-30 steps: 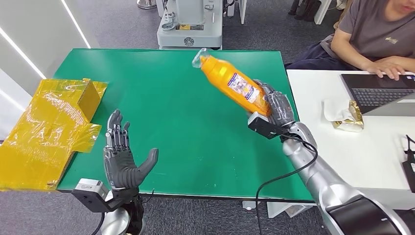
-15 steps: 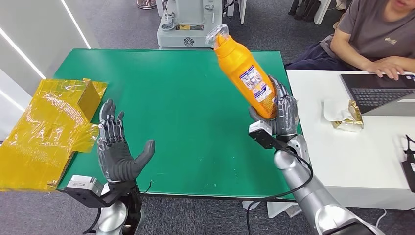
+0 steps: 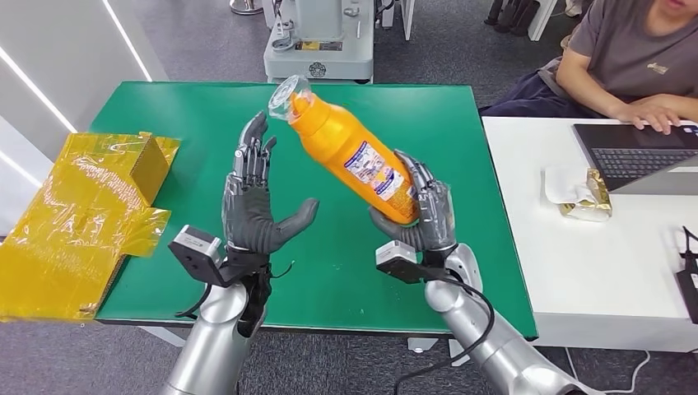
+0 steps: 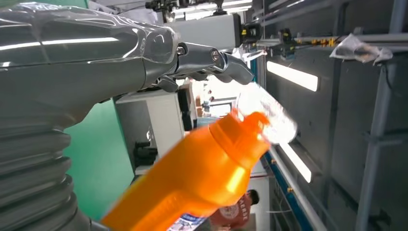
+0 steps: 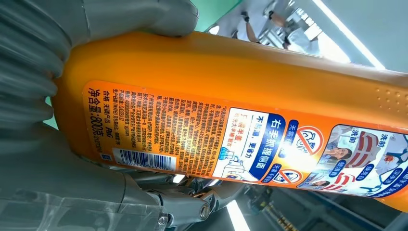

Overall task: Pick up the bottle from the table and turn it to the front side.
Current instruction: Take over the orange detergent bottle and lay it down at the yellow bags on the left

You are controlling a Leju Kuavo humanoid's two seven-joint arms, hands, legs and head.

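Above the green table [image 3: 165,107], right hand [image 3: 420,216] fingers clamped on orange bottle [image 3: 350,152], barcode label close-up at right wrist, left hand [image 3: 251,206] fingers apart.

A robotics lab — grey equipment stand [image 3: 319,37], green-topped table [image 3: 206,123], a person [image 3: 634,58] working at a laptop [image 3: 638,156].

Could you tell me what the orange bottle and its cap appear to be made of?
The bottle, held in the right hand, looks like opaque glossy plastic: a highlight runs along its smooth side, with a printed label. The cap looks like clear plastic; you can see through it.
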